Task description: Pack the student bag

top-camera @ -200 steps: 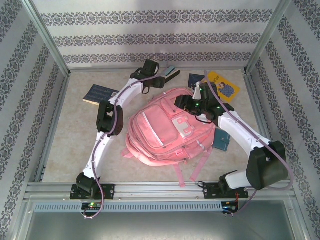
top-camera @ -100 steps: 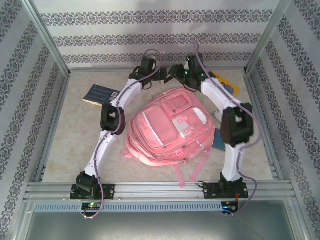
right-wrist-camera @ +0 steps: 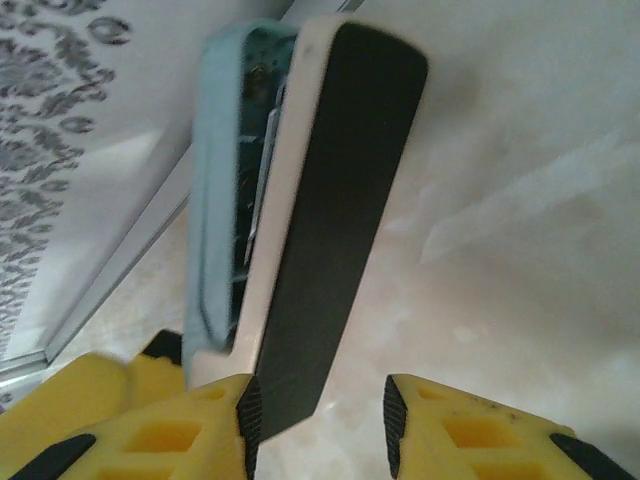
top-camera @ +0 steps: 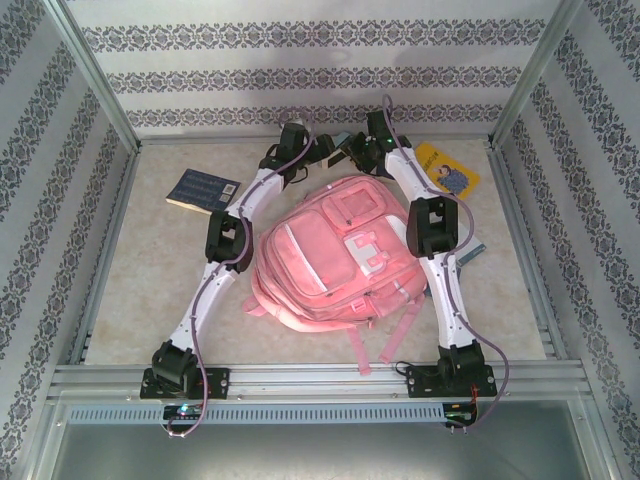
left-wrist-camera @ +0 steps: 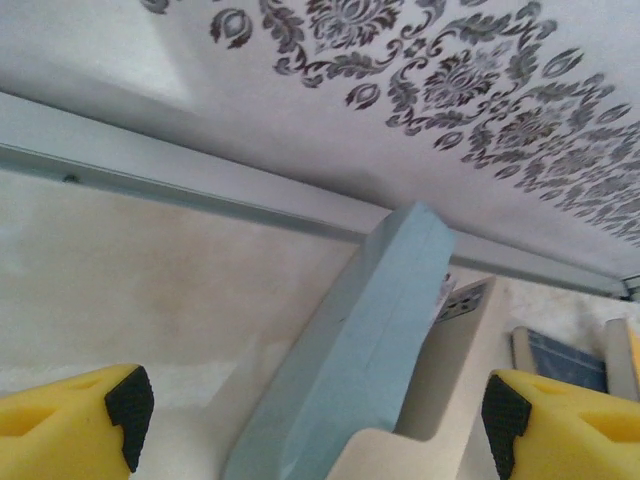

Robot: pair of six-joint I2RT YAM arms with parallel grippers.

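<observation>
Plenty of bare desk point(top-camera: 140, 280) along the left edge and across the near-left corner. Less room along the right edge, with the right arm running up that side. Tightest at the far edge: both arms reaching over there, tips close together just short of the far rail point(left-wrist-camera: 200, 185), about midway along it. Near the far-left corner, a dark blue book point(top-camera: 203, 189) lying flat, well apart from everything pink. Near the far-right corner, a yellow book point(top-camera: 447, 167), just beside the right arm.

In the middle of the desk, between the two arms: the student bag point(top-camera: 335, 255), lying on its back with the front facing up. Pink fabric all over, white trim round the front pockets, pink straps trailing toward the near edge. By far the largest thing on the desk.

At the far edge, the left hand point(left-wrist-camera: 318, 410) spread wide, yellow fingers either side of a flat blue-and-cream case point(left-wrist-camera: 370, 330), possibly a pencil box. Well clear of it on one side, close on the other, nothing gripped. Facing it, the right hand point(right-wrist-camera: 320, 412) partway open round the black-faced end of the same case, one pad against it, a gap at the other pad, so not clamped.
</observation>
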